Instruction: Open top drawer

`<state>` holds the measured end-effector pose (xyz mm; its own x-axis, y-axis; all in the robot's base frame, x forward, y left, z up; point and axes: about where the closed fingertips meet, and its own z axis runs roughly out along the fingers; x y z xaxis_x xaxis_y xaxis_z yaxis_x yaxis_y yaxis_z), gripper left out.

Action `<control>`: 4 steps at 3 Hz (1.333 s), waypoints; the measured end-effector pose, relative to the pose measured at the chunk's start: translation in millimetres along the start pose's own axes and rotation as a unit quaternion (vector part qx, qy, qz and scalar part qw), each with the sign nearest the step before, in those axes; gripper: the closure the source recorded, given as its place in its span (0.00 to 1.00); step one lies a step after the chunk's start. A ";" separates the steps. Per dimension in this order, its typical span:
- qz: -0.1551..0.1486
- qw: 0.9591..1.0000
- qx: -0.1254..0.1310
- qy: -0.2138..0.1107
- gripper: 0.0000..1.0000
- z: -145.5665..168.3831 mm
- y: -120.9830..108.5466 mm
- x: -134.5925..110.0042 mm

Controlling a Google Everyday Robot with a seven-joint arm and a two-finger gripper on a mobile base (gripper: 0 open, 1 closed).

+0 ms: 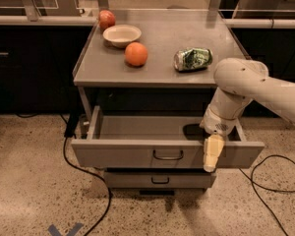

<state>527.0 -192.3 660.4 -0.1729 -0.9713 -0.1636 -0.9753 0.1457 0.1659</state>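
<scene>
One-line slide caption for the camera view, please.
Top drawer stands pulled out, gripper at its front edge beside the handle; orange, apple, bowl and can sit on the cabinet top.

Lab | terrazzo floor [29, 191], loose cables [64, 149] | fingers [212, 154] at top drawer [123, 154] front

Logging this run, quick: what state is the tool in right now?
The tool: cannot be told. It hangs over the front edge of the top drawer, right of the handle.
</scene>
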 end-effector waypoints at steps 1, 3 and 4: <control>-0.002 1.000 -0.013 -0.005 0.00 7.9 5.8 2.1; 0.012 0.999 -0.038 0.001 0.00 12.7 68.3 11.9; 0.036 0.999 -0.039 0.014 0.00 -10.1 129.5 19.5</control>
<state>398.7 -194.3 688.5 -0.2362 -0.9642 -0.1209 -0.9469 0.2004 0.2515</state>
